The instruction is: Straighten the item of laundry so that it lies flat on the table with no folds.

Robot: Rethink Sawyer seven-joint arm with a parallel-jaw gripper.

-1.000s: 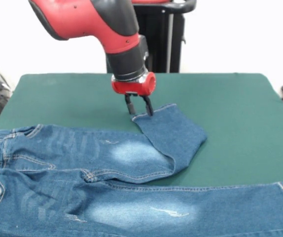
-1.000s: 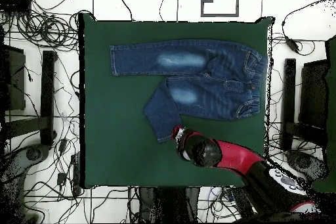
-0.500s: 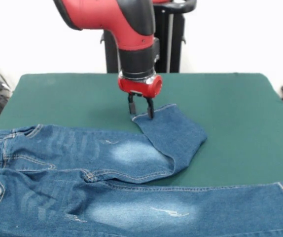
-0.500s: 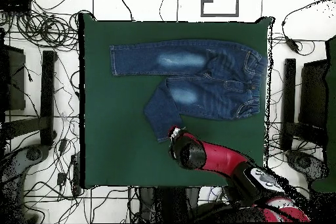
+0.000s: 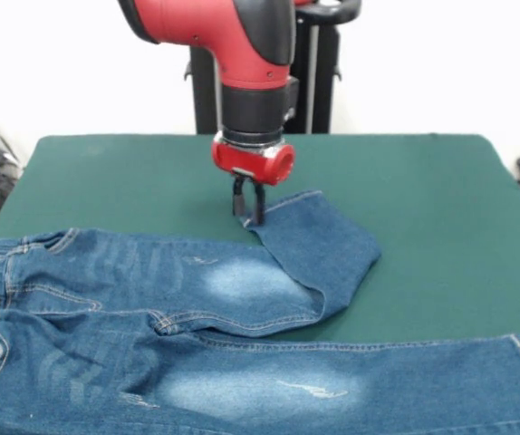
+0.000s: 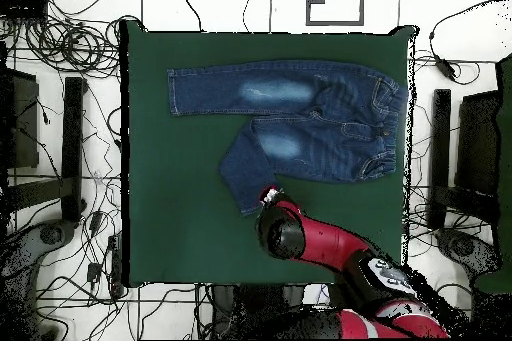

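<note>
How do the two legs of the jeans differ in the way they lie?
In the front view, the near leg of the jeans lies stretched out straight and flat on the table, its hem far out to the side. The far leg is bent at the knee and doubled back, with the pincer at its hem corner. Both are blue denim with a pale faded patch.

Blue denim jeans (image 5: 197, 335) with faded pale patches and orange-tan stitching, a brass-coloured button at the waist. Dark green table (image 5: 441, 208). Red and black arm (image 5: 242, 54), with a red collar above the black gripper (image 5: 247, 216).
</note>
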